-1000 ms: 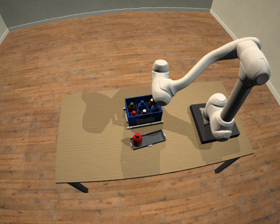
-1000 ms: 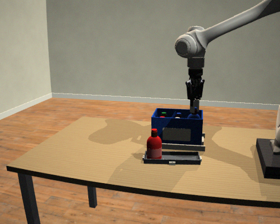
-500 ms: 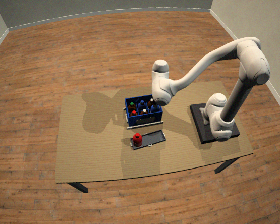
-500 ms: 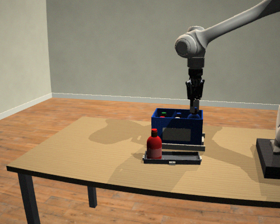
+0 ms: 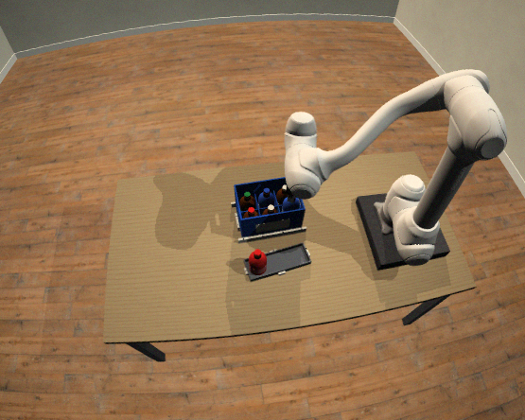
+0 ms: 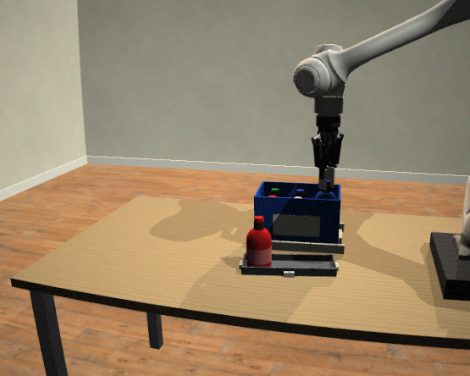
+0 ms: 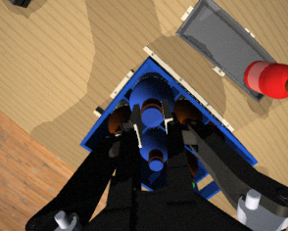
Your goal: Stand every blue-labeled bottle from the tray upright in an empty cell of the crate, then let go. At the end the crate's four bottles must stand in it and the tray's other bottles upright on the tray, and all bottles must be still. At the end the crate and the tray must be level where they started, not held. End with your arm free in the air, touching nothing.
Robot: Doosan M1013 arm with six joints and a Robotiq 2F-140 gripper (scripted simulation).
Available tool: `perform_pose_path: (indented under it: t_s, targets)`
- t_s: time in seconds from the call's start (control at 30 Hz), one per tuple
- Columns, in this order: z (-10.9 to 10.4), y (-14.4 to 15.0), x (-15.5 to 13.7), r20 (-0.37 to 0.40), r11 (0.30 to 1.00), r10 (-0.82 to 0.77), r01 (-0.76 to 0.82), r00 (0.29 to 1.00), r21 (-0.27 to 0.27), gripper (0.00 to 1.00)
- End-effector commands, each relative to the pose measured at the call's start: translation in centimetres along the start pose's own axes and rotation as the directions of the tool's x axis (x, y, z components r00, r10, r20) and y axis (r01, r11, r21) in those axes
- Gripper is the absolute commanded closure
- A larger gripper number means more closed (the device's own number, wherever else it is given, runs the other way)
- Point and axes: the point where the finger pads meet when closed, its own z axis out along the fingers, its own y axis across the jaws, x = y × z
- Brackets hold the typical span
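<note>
A: Where does the legend begin?

B: At the claw [image 6: 326,184] [image 7: 152,111]. It points straight down, its two fingers drawn in and clamped on the neck of the near blue bottle [image 5: 290,203] [image 6: 325,196] [image 7: 147,93]. That bottle stands upright directly beneath, in a corner cell.

A: And the arm [image 5: 375,132] [image 6: 390,25]?

B: It reaches over from the base side, the long link sloping down to the wrist joint above the claw.

A: What surrounds the grip?

B: The blue crate [image 5: 247,227] [image 6: 297,207] [image 7: 149,63], its walls around the held bottle. Diagonally beside the claw stands the second blue bottle [image 5: 266,198] [image 6: 300,190] [image 7: 152,139], with the crate's own four bottles [image 5: 247,200] [image 6: 274,190] [image 7: 187,112] in the remaining cells.

A: Farther out?

B: Beyond the crate's long wall from the claw lies the tray [image 5: 289,257] [image 6: 306,264] [image 7: 216,44], a red bottle [image 5: 257,262] [image 6: 259,246] [image 7: 269,78] upright at its far end.

A: Which step is this?

B: Probably the last placement – seating, just before release. Next, the fingers should part gently, once the base bears on the cell floor, then rise straight up – a sideways drift could tip the bottle.
</note>
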Motion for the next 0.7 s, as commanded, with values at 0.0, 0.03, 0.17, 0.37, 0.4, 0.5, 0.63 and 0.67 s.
perform_pose_path:
  t_s: [0.0,0.03,0.17,0.37,0.4,0.5,0.63,0.67]
  targets:
    - [0.1,0.0,0.0,0.000,1.000,0.000,0.000,1.000,0.000,1.00]
    - [0.1,0.0,0.0,0.000,1.000,0.000,0.000,1.000,0.000,1.00]
    - [0.3,0.0,0.0,0.000,1.000,0.000,0.000,1.000,0.000,1.00]
    - [0.7,0.0,0.0,0.000,1.000,0.000,0.000,1.000,0.000,1.00]
    - [0.8,0.0,0.0,0.000,1.000,0.000,0.000,1.000,0.000,1.00]
    - [1.1,0.0,0.0,0.000,1.000,0.000,0.000,1.000,0.000,1.00]
    - [1.6,0.0,0.0,0.000,1.000,0.000,0.000,1.000,0.000,1.00]
    - [1.7,0.0,0.0,0.000,1.000,0.000,0.000,1.000,0.000,1.00]
